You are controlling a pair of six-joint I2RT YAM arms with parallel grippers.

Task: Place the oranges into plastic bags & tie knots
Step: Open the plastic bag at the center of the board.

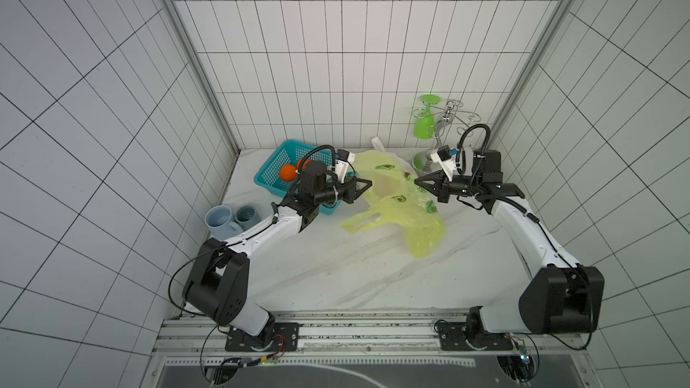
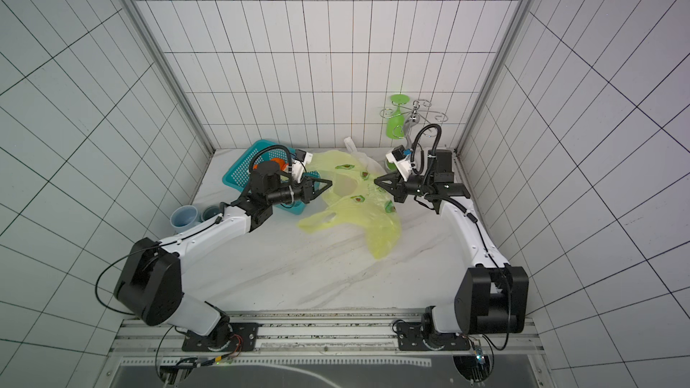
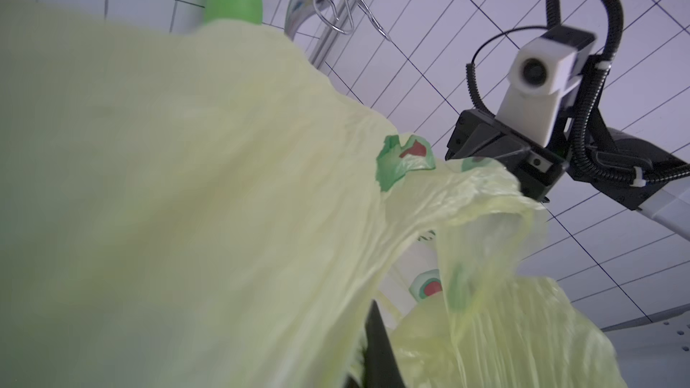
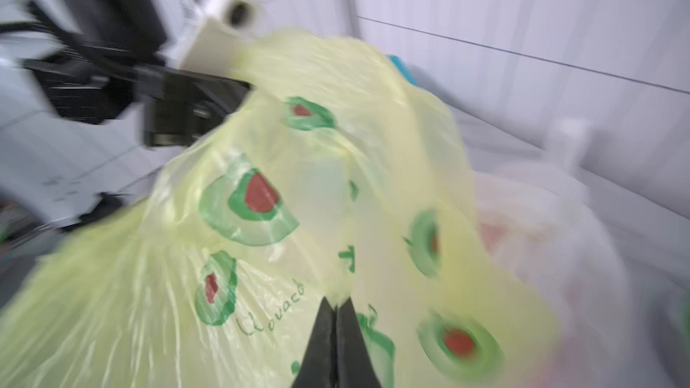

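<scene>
Yellow-green bag (image 1: 410,218), pinched by left claw (image 1: 367,183), right claw (image 1: 417,182)

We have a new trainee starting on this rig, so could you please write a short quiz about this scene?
1. True or false: the right tool is pinching the yellow bag.
2. Where are the visible oranges? A) in the bag B) in the basket C) in a mug
3. How many mugs are in view?

Key: 1 true; 2 B; 3 two.
</scene>
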